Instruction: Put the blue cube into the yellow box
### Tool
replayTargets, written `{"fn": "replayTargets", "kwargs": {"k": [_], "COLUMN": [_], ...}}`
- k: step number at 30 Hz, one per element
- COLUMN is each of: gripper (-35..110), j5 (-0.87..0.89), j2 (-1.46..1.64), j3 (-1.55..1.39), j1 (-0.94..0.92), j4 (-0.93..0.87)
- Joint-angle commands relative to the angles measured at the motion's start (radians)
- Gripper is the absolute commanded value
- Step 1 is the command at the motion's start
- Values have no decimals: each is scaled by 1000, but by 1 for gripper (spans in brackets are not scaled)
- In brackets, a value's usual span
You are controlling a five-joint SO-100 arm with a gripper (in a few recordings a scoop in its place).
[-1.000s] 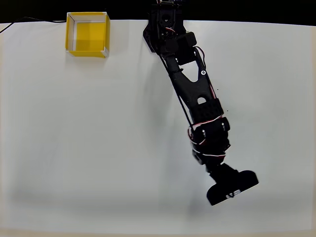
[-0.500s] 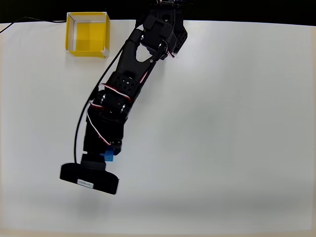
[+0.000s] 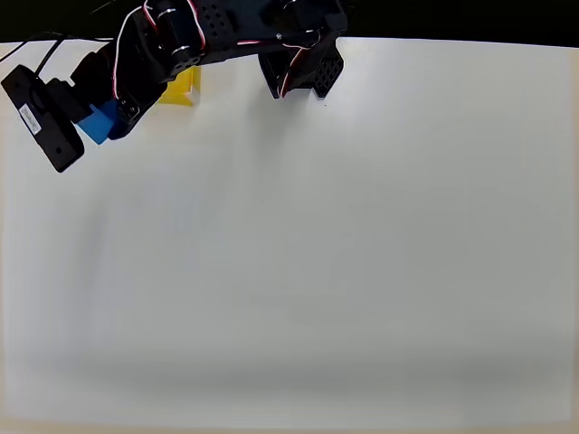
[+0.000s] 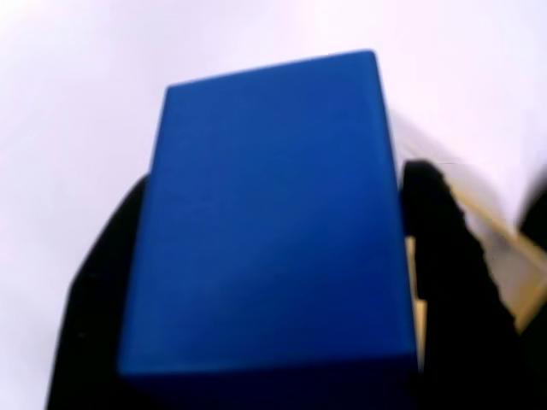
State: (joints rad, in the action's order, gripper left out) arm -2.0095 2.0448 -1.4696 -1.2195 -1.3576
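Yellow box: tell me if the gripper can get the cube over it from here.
Probably yes. The gripper holds the cube beside the box, which lies mostly under the arm in the overhead view. The wrist view shows a box wall nearby and nothing between.

Small matte bright-blue cube (image 3: 95, 122) raised at far left, clamped; yellow open-topped box (image 3: 185, 87) just right, mostly hidden.

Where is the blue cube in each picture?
Overhead view: the blue cube is near the top left corner, held in the robot's hand, just left of the yellow box.
Wrist view: the blue cube is huge, right in the middle, with black fingers on each side.
Shared landmark: the yellow box, whose edge peeks in at the right of the wrist view.
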Motion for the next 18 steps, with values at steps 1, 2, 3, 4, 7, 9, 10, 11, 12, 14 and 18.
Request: {"fn": "replayTargets", "kwargs": {"k": [1, 2, 3, 4, 7, 9, 10, 11, 12, 14, 18], "gripper": [14, 14, 14, 14, 14, 14, 14, 14, 14, 14, 14], "j5": [25, 23, 32, 37, 55, 74, 91, 94, 100, 112, 126], "j2": [124, 126, 126, 127, 121, 109, 100, 94, 86, 67, 31], "j3": [-58, -81, -106, -132, -201, -229, -241, -255, -267, -284, -334], "j1": [-175, -206, -230, -252, -299, -321, -327, -333, -337, -345, -357], "j4": [-15, -37, -46, -51, -46, -41, -38, -38, -38, -37, 5]}}
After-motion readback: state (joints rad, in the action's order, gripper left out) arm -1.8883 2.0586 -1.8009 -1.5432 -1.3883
